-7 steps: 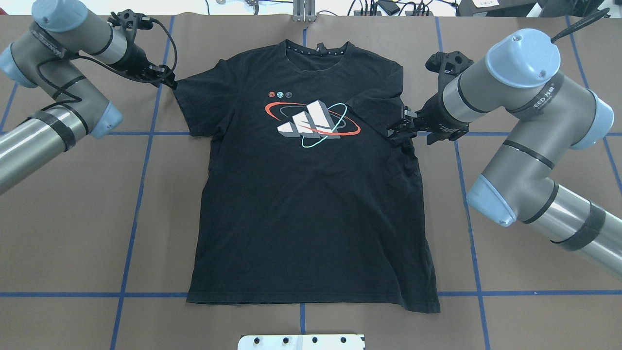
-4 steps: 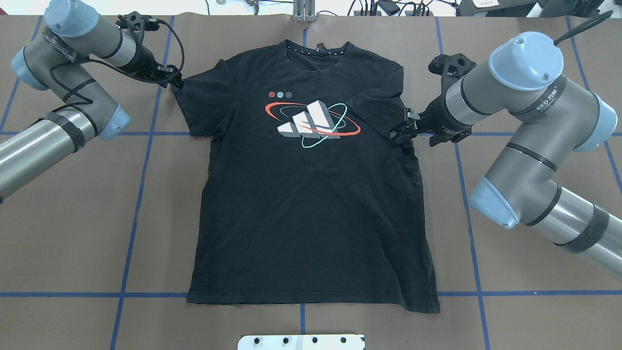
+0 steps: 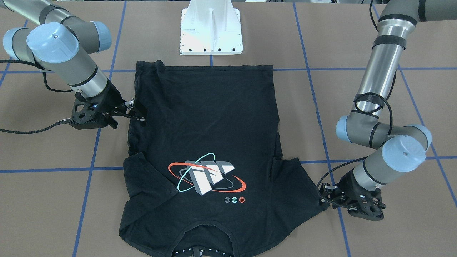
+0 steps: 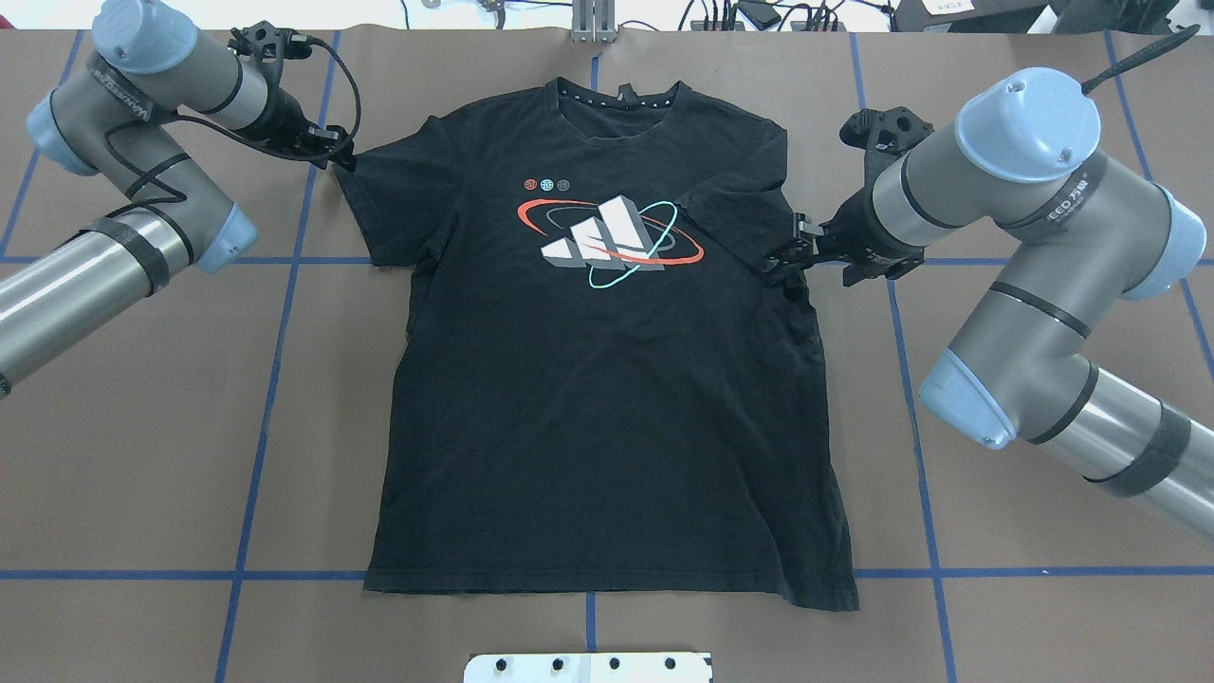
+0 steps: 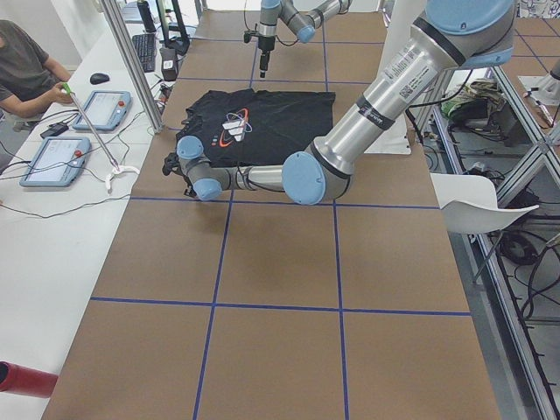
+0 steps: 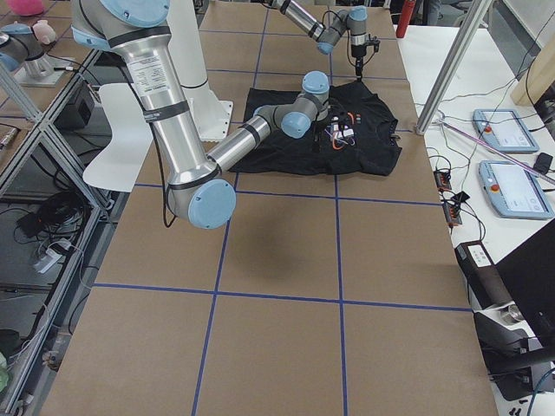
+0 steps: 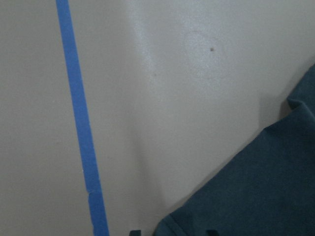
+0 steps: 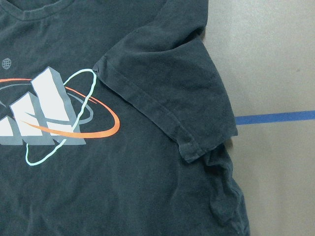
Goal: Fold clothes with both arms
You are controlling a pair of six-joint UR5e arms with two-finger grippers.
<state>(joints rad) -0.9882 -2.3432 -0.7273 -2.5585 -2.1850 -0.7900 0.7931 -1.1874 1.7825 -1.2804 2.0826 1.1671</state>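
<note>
At the bench's near edge sits the white slotted base block [image 4: 588,667]. Just beyond it lies the hem of the black short-sleeved T-shirt [image 4: 607,427]. The shirt is spread flat on the brown paper-covered bench [image 4: 142,427] with its white-grey block graphic [image 4: 607,237] facing up. Its long axis runs from near edge to far edge, and the collar [image 4: 616,95] lies towards the far edge.

About two-thirds of the way up the shirt, on the robot's right, the right sleeve [image 4: 735,223] is folded in over the chest, its hem touching the graphic's ring. The right tool [image 4: 785,254] is at that fold's outer corner, and its fingers look apart with no cloth between them.

Farther on, towards the far left corner, the left sleeve [image 4: 375,204] is spread outward and unfolded. The left tool [image 4: 341,156] is at the sleeve's tip. In the wrist view its fingertips [image 7: 134,232] stand apart, with the sleeve corner running in between them.

The sleeve lies from the left tool towards the bench's middle, and the left arm is by far the nearer one. The next move is probably to close on that tip and carry it inward over the chest, matching the right side. The tool would need to catch both layers of the hem. No container shows on the bench.
</note>
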